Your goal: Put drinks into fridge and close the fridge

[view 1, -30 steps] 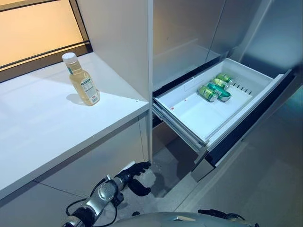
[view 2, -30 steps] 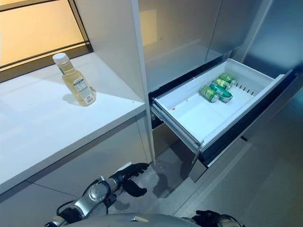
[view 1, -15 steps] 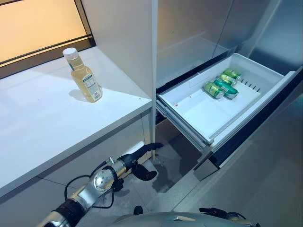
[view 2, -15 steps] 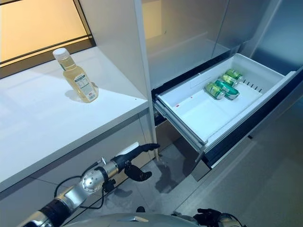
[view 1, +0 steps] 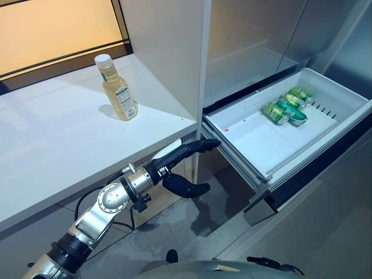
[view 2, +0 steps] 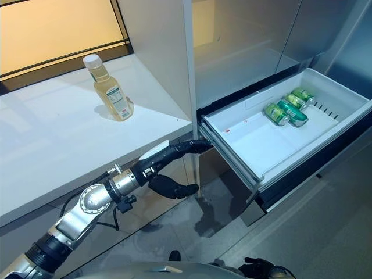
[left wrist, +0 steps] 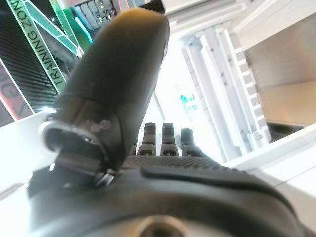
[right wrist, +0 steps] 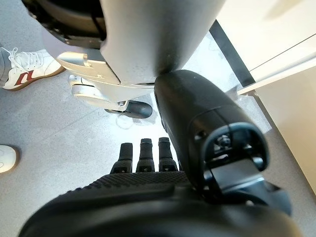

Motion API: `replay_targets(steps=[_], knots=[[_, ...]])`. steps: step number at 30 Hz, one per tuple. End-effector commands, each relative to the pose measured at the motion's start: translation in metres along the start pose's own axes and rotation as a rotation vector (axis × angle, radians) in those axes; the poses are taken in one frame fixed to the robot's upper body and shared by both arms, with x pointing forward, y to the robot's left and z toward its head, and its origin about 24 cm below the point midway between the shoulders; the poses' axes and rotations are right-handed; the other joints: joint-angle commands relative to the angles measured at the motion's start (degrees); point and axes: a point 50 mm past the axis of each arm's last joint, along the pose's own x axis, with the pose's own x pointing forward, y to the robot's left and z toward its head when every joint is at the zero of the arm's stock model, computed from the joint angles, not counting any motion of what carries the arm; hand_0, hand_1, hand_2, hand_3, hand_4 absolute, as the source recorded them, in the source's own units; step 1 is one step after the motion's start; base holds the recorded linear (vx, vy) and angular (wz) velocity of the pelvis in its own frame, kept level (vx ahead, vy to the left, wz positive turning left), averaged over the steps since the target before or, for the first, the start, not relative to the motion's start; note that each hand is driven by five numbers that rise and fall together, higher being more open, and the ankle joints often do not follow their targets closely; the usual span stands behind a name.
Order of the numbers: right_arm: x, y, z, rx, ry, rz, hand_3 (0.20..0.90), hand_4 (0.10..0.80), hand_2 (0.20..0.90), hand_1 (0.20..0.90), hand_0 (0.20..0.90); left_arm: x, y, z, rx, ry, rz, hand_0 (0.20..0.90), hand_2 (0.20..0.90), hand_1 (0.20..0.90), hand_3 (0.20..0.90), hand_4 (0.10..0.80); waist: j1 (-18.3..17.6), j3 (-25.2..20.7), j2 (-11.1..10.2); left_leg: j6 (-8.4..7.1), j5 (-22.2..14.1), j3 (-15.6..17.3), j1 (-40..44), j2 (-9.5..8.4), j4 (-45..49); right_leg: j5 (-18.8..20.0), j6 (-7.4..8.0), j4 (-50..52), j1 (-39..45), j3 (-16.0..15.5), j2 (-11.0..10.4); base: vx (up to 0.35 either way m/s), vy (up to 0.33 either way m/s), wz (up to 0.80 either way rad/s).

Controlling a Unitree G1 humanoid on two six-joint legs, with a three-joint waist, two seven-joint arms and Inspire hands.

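On the white tabletop (view 1: 64,145) stood one drink bottle (view 1: 118,89), upright near the tall white cabinet side, clear plastic with pale yellow liquid, a white cap and a paper label whose print I could not read. In the pulled-out white plastic fridge drawer (view 1: 264,142) lay four green cans (view 1: 285,108) on their sides, close together toward the back; their print was too small to read. My left hand (view 1: 177,164) hung in the air below the tabletop's edge, just beside the drawer's near corner, its fingers (view 1: 200,145) stretched straight toward the drawer and its thumb spread below, holding nothing. My right hand (right wrist: 148,197) was low over the speckled grey floor, fingers straight and empty. Two white shoes of a person showed on that floor.
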Motion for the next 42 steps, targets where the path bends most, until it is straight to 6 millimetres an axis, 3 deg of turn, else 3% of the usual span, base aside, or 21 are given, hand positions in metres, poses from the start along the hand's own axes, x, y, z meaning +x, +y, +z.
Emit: replay_targets(steps=[1, 16, 26, 29, 36, 42], knots=[[0.002, 0.016, -0.004, 0.025, -0.003, 0.056, 0.900, 0.800, 0.900, 0.900, 0.900, 0.010, 0.037, 0.069, 0.092, -0.365, 0.132, 0.900, 0.900, 0.900, 0.900, 0.800, 1.92, -1.20, 0.47, 2.14, -5.02, -0.02, -0.31, -1.75, 0.12, 3.27, 3.98, 1.64, -4.87, -0.42, -0.66, 0.000, 0.000, 0.00], [0.002, 0.019, -0.010, 0.048, 0.012, 0.061, 0.900, 0.800, 0.900, 0.900, 0.900, -0.018, 0.074, 0.097, 0.230, -0.531, 0.445, 0.900, 0.900, 0.900, 0.900, 0.800, 2.91, -2.25, 0.15, 1.89, -5.07, -1.00, -0.13, -2.05, 0.12, 3.13, 3.66, 1.32, -4.31, -0.60, -0.75, 0.005, -0.001, 0.03], [0.002, 0.022, -0.016, 0.043, 0.023, 0.066, 0.900, 0.800, 0.900, 0.900, 0.900, -0.035, 0.085, 0.115, 0.318, -0.658, 0.625, 0.900, 0.900, 0.900, 0.900, 0.800, 2.96, -2.84, -0.24, 1.80, -5.40, -1.46, 0.24, -2.14, 0.12, 2.88, 3.51, 1.24, -3.95, -0.55, -0.68, 0.009, 0.001, 0.01], [0.002, 0.023, -0.018, 0.041, 0.027, 0.067, 0.900, 0.800, 0.900, 0.900, 0.900, -0.042, 0.091, 0.118, 0.378, -0.673, 0.750, 0.900, 0.900, 0.900, 0.900, 0.800, 2.88, -3.19, -0.35, 1.75, -5.46, -1.63, 0.25, -2.21, 0.12, 2.77, 3.46, 1.16, -3.89, -0.45, -0.62, 0.024, 0.004, 0.03], [0.002, 0.023, -0.022, 0.045, 0.041, 0.071, 0.900, 0.800, 0.900, 0.900, 0.900, -0.055, 0.109, 0.098, 0.445, -0.519, 1.016, 0.900, 0.900, 0.900, 0.900, 0.800, 2.84, -3.53, -0.50, 1.63, -4.98, -1.74, 0.24, -2.23, 0.12, 2.96, 3.35, 1.40, -4.02, -0.57, -0.74, 0.017, 0.001, 0.00], [0.002, 0.023, -0.019, 0.044, 0.047, 0.070, 0.900, 0.800, 0.900, 0.900, 0.900, -0.060, 0.116, 0.078, 0.398, -0.390, 1.113, 0.900, 0.900, 0.900, 0.900, 0.800, 2.74, -3.74, -0.42, 1.69, -5.03, -1.75, 0.48, -2.23, 0.12, 2.77, 3.22, 1.52, -3.89, -0.46, -0.71, 0.016, 0.003, 0.01]])
